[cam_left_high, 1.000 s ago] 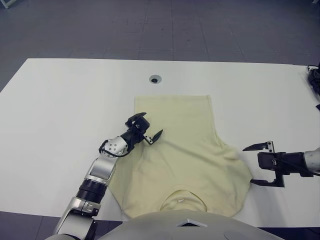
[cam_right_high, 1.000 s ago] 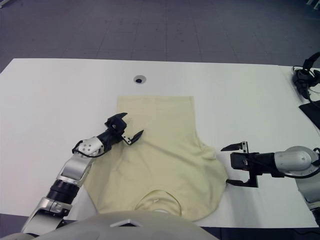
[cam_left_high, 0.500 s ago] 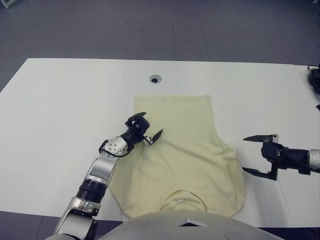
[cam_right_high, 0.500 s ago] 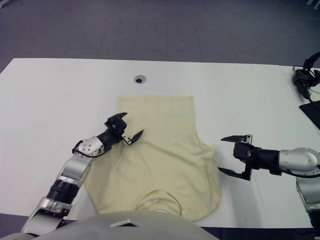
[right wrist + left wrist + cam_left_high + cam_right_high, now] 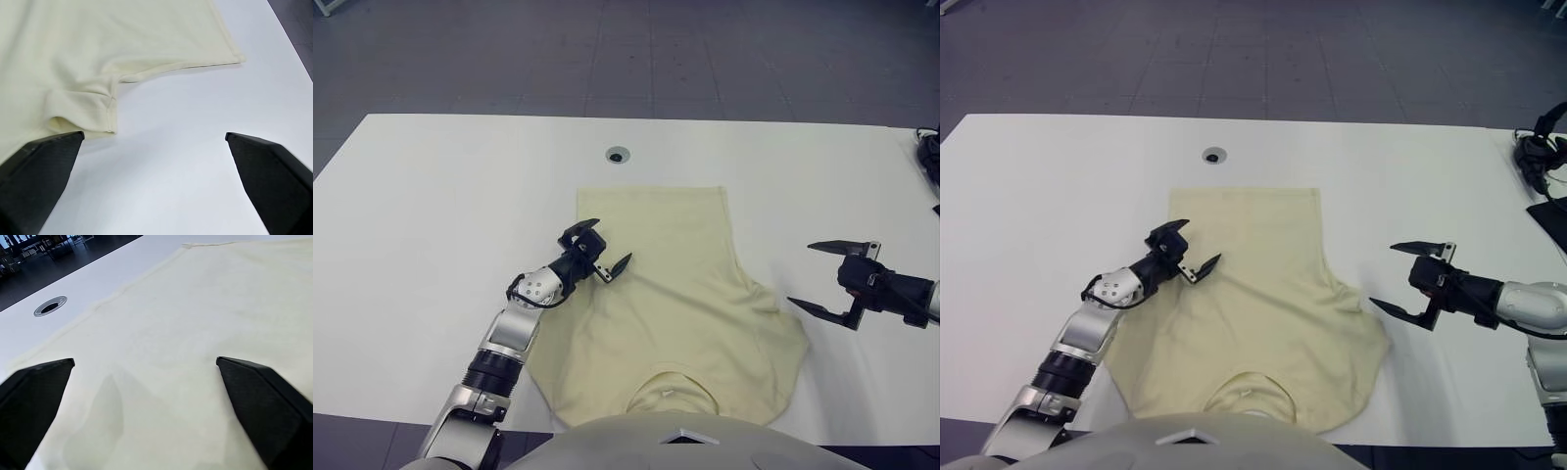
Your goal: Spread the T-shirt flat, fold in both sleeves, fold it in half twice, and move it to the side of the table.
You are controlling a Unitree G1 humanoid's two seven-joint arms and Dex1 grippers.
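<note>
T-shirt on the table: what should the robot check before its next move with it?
1. Left jaws open: ok, wide apart over the T-shirt's left part.
2. Right jaws open: ok, wide apart over the bare table beside the right sleeve.
3. Jaws free of cloth: ok, neither grips any.
4. T-shirt lying flat: not ok, the right sleeve is bunched and creased.
5. Hem straight: ok, it lies flat, short of the cable hole.
6. Collar edge on the table: cannot tell, partly hidden.
</note>
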